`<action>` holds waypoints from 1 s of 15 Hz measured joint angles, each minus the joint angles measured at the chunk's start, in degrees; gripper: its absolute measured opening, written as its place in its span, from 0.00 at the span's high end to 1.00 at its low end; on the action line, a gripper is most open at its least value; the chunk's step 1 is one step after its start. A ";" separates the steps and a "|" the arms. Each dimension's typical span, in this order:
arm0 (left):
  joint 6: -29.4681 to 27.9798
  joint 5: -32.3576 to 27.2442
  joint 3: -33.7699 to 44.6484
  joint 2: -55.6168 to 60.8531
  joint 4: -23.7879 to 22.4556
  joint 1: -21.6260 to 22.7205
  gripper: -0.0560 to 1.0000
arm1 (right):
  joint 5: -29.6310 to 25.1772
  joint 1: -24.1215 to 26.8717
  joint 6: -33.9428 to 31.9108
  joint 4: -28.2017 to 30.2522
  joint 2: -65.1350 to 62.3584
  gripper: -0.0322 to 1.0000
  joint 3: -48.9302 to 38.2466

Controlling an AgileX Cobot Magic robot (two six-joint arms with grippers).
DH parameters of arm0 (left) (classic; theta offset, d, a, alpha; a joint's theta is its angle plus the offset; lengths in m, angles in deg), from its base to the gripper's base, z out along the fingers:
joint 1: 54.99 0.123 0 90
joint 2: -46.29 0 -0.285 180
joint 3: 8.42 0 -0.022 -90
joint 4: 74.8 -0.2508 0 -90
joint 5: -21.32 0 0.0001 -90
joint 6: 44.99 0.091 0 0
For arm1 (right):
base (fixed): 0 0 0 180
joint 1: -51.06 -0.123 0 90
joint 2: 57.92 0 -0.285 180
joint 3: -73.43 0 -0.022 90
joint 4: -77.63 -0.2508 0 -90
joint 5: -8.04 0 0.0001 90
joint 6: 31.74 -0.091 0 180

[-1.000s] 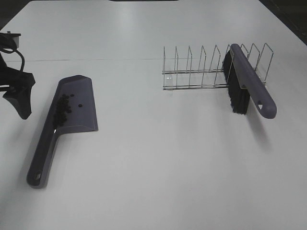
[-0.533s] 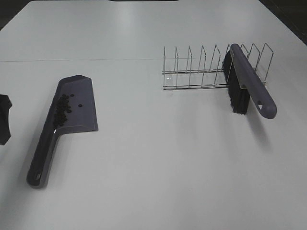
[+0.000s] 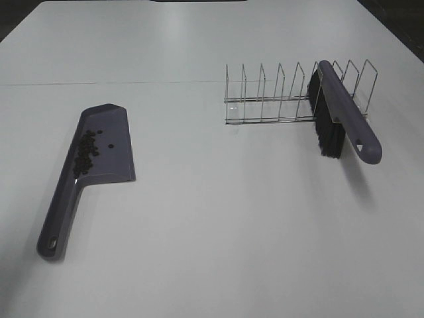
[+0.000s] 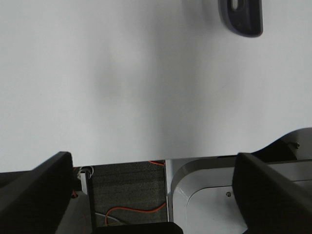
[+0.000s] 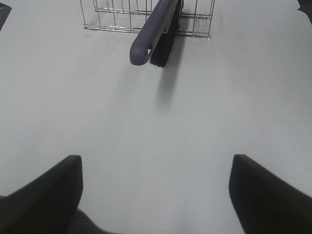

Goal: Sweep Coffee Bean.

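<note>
The coffee beans point(image 3: 85, 149) lie in a small dark cluster inside the purple dustpan point(image 3: 112, 156), which lies flat at the table's left, handle toward the front. The purple brush point(image 3: 346, 114) with black bristles leans in the wire rack point(image 3: 271, 103) at the right. Neither gripper shows in the high view. In the left wrist view my left gripper point(image 4: 152, 161) is open and empty at the table's edge, with the dustpan's handle end point(image 4: 240, 17) far ahead. In the right wrist view my right gripper point(image 5: 155, 161) is open and empty, well short of the brush point(image 5: 155, 27).
The wire rack point(image 5: 112, 14) holds only the brush. Past the table's edge, the left wrist view shows a grey robot base point(image 4: 219, 195) and orange cables point(image 4: 131, 212). A thin seam point(image 3: 132, 83) crosses the white table at the back.
My left arm, which stood left of the dustpan, has drawn back off the left edge of the high view. The dustpan, beans, brush and rack have not moved.
</note>
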 joint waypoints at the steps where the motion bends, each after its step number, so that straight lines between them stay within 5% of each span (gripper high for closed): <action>1: -0.06 -0.97 0.97 4.41 0.00 0.00 0.18 | 0.00 0.00 0.00 0.00 0.00 0.27 0.00; 9: 0.00 -3.95 2.18 42.46 -0.52 0.00 0.18 | 0.00 0.00 0.00 -0.06 0.00 0.27 0.00; 15: 0.11 -3.55 2.81 53.51 -0.57 0.00 0.18 | 0.00 0.00 0.00 -0.63 0.00 0.27 0.00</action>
